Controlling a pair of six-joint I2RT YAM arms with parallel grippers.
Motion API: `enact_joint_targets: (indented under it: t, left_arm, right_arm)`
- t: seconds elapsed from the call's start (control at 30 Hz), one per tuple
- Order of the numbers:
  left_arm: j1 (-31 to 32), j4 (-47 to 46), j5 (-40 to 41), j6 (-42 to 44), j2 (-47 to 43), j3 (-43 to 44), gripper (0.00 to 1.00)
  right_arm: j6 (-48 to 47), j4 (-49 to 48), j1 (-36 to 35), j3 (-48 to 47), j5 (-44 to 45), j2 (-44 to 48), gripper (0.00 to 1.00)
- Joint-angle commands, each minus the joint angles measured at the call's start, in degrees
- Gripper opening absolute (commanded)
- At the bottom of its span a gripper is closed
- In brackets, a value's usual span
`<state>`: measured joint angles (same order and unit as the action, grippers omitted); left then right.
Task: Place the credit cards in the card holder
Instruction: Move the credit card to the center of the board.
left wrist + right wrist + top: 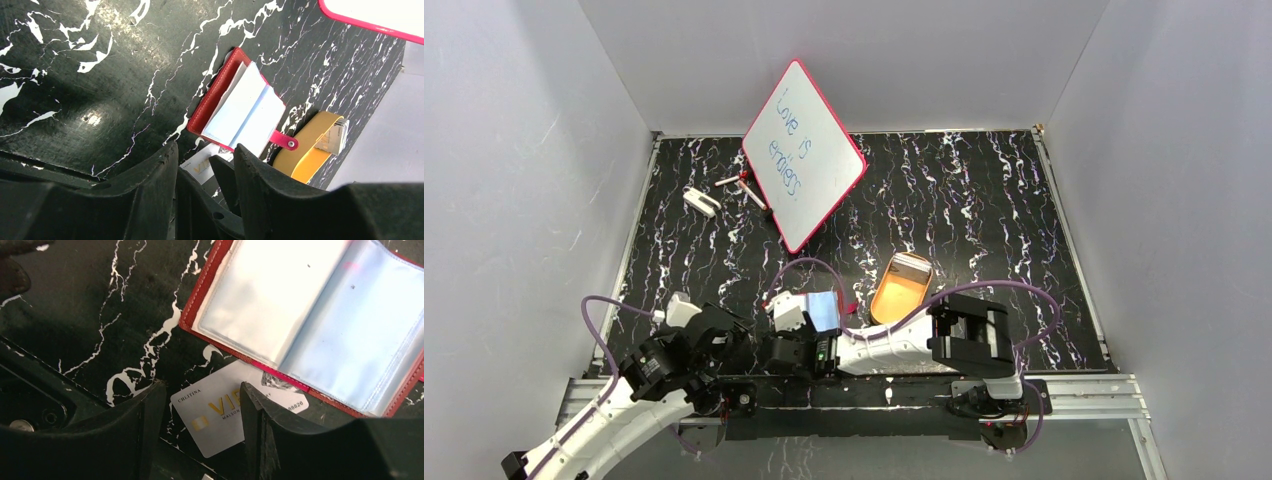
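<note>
The card holder (310, 315) lies open on the black marbled table, dark red with shiny clear sleeves (245, 112); in the top view the card holder (816, 308) is just beyond both grippers. One credit card (220, 412), whitish with gold print, lies flat on the table, one corner tucked under the holder's near edge. My right gripper (202, 387) stands open, one finger over that card and the other just off its edge, not pinching it. My left gripper (205, 150) is open close beside it, and the same card (202, 167) shows between its fingers. More credit cards (336, 137) stand in the tray.
An orange-tan oval tray (902, 285) sits right of the holder. A red-framed whiteboard (804, 155) leans at the back. A small white object (701, 200) and markers (742, 185) lie at the back left. Both grippers (742, 345) (776, 352) crowd the table's near edge.
</note>
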<state>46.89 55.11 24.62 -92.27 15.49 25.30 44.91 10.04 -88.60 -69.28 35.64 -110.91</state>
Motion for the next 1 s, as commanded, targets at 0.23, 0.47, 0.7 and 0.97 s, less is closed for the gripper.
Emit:
enact_joint_targets:
  t: [0.23,0.47,0.7,0.97]
  left_arm:
    - [0.27,1.55,2.76,-1.17,-1.76,0.03,0.42]
    - [0.21,-0.74,2.09,1.65,-0.81,-0.68,0.42]
    - [0.27,-7.91,-2.35,9.30,4.03,-1.76,0.42]
    - [0.26,-22.73,-14.11,20.75,12.13,-5.12,0.44]
  right_arm:
    - [5.83,17.65,-3.90,3.35,1.88,1.44,0.59]
    - [8.27,24.41,-6.57,6.03,1.97,3.18,0.59]
    - [10.72,25.04,-9.19,10.42,0.14,10.37,0.58]
    - [18.33,21.43,-9.32,12.25,1.65,24.34,0.63]
